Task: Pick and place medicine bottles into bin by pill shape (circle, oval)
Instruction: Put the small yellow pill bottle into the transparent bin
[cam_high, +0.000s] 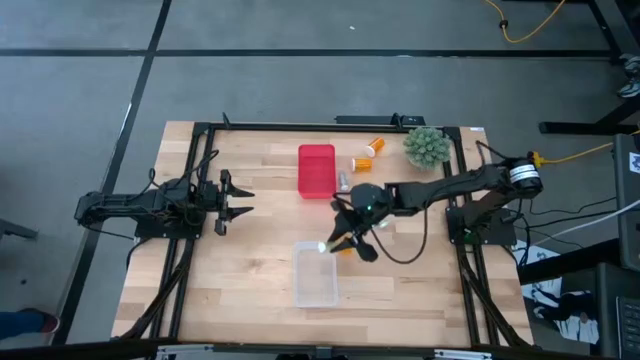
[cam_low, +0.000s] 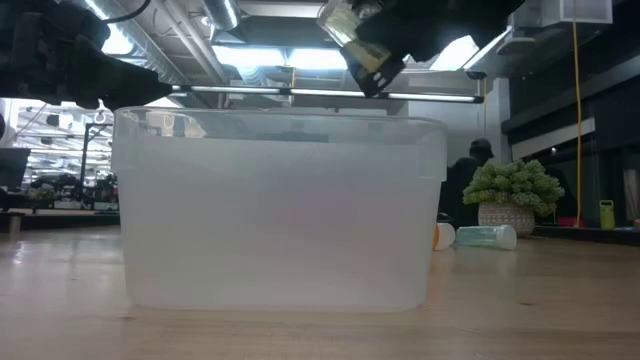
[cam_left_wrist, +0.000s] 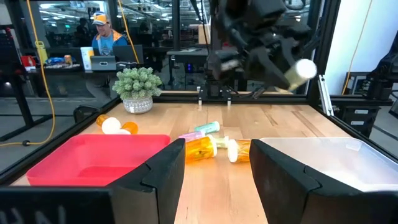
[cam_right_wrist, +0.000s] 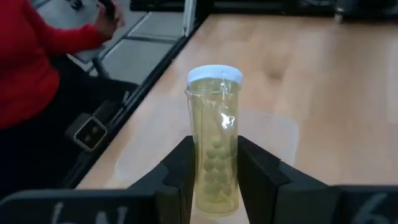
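My right gripper (cam_high: 338, 238) is shut on a clear yellow-green medicine bottle (cam_right_wrist: 214, 155) with a white cap and small round pills inside. It holds the bottle in the air over the far edge of the clear bin (cam_high: 315, 272); it shows above that bin in the low view (cam_low: 352, 30). My left gripper (cam_high: 238, 200) waits open and empty at the table's left, near the red bin (cam_high: 316, 170). Two orange bottles (cam_left_wrist: 202, 149) lie on their sides on the table between the bins. Two more orange bottles (cam_high: 370, 155) lie by the plant. My right gripper pinches the bottle's body (cam_right_wrist: 214, 186) between its two fingers, at the end away from the cap. The capped end (cam_right_wrist: 214, 74) sticks out past the fingertips, so the bottle lies along the fingers. The fingers slant down toward the table's left. The bottle is lifted clear.
A green spiky ball plant (cam_high: 427, 146) in a pot stands at the far right. A small pastel bottle (cam_low: 487, 236) lies near it. A person sits beyond the table's far side (cam_left_wrist: 102, 37). Bare wood lies to the left of the clear bin.
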